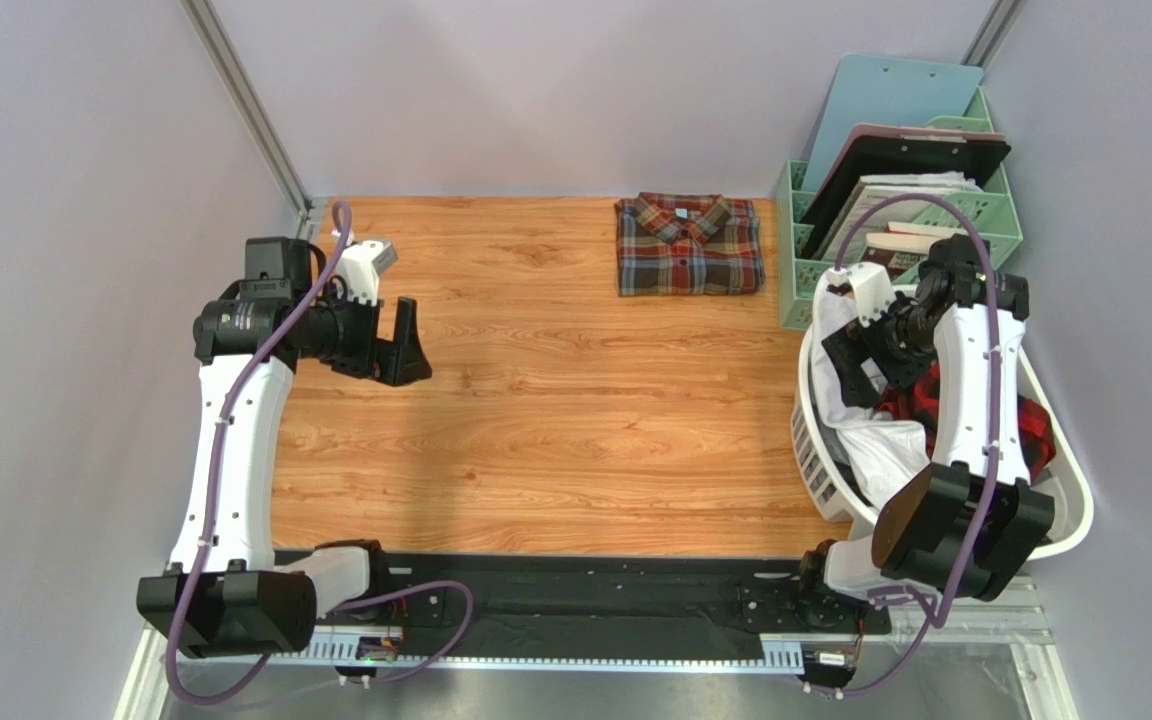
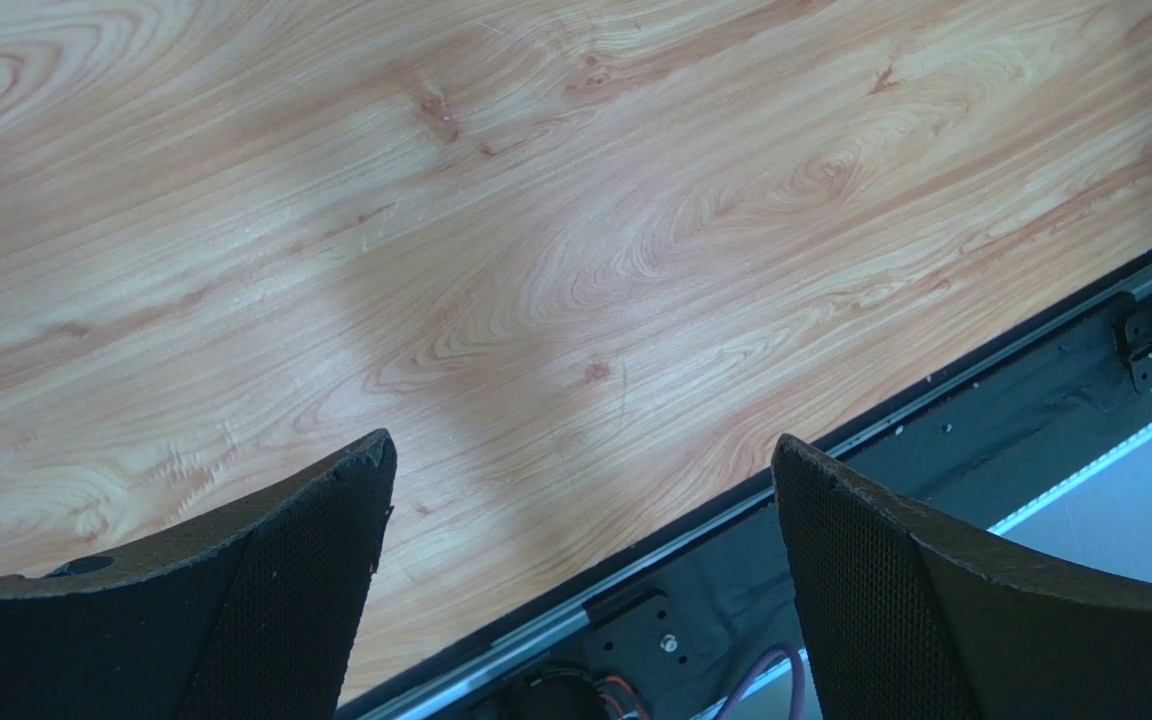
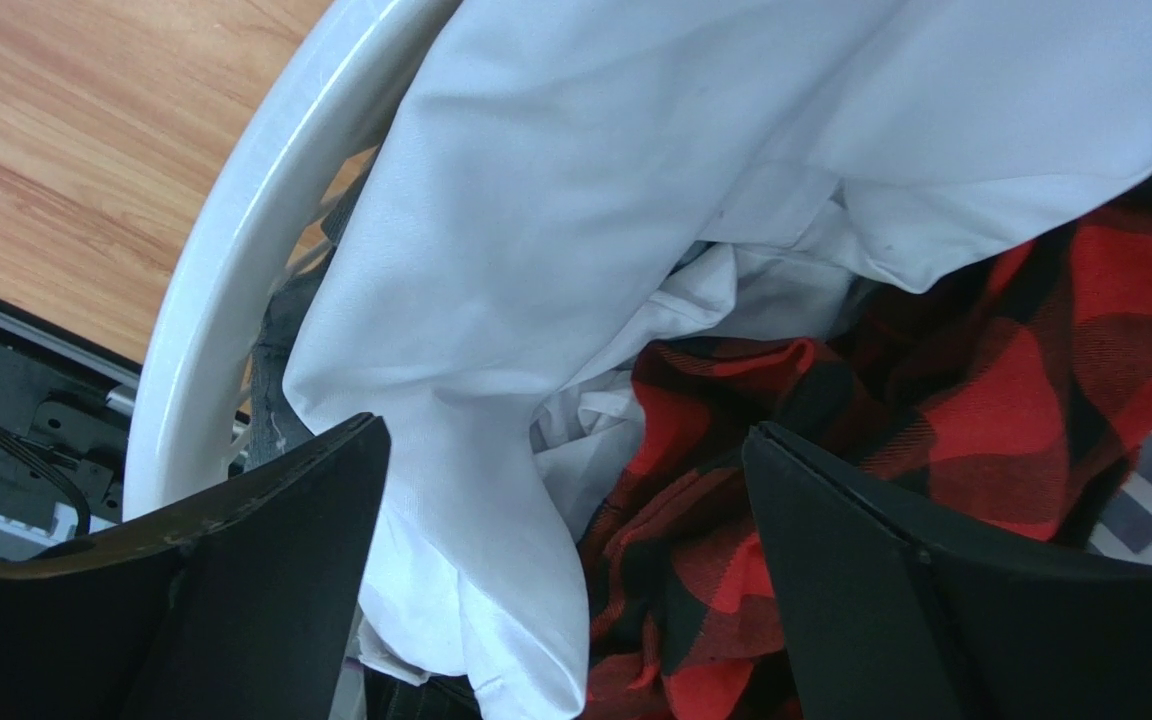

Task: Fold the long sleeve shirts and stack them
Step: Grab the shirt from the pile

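Note:
A folded plaid shirt [image 1: 687, 245] with a teal inner collar lies on the wooden table at the back. A crumpled white shirt [image 1: 875, 444] hangs over the rim of the white laundry basket [image 1: 812, 435] at the right; it also shows in the right wrist view [image 3: 567, 270], beside a red and black checked cloth [image 3: 898, 450]. My right gripper [image 3: 567, 450] is open, just above the white shirt in the basket, holding nothing. My left gripper [image 1: 399, 345] is open and empty over bare wood at the left; its fingers [image 2: 312, 570] frame table and rail.
A green rack [image 1: 910, 210] with clipboards and books stands at the back right, behind the basket. The black rail [image 1: 582, 593] with the arm bases runs along the near edge. Grey walls close in on the left and back.

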You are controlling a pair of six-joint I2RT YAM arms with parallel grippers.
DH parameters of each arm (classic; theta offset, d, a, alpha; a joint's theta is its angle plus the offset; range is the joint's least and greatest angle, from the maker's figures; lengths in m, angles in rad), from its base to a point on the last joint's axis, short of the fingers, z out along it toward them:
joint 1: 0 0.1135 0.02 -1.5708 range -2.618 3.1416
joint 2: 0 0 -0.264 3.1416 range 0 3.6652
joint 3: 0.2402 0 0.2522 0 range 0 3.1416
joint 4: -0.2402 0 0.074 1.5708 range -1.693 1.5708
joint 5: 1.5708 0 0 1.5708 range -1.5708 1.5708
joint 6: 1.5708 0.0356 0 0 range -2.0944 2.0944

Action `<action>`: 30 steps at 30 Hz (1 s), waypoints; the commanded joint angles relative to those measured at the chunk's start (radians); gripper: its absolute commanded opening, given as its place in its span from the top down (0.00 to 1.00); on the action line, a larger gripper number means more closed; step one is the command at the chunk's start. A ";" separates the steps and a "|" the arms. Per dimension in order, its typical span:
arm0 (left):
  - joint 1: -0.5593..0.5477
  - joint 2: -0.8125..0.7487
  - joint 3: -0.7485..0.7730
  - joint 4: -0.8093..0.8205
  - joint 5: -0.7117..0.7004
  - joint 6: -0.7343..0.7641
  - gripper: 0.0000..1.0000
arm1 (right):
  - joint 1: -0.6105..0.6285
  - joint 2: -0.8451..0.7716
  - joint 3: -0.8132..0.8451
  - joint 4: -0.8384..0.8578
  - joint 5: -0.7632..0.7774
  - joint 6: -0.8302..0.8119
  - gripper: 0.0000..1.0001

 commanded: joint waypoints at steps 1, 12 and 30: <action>0.002 -0.029 0.000 0.017 0.018 0.025 0.01 | -0.005 0.013 -0.034 -0.260 0.007 -0.025 0.10; 0.002 -0.037 -0.008 -0.011 0.011 0.041 0.01 | -0.005 -0.079 -0.230 -0.302 0.016 -0.089 0.02; 0.002 -0.035 -0.026 0.028 0.027 0.018 0.01 | -0.045 -0.053 0.058 -0.320 0.056 -0.072 1.00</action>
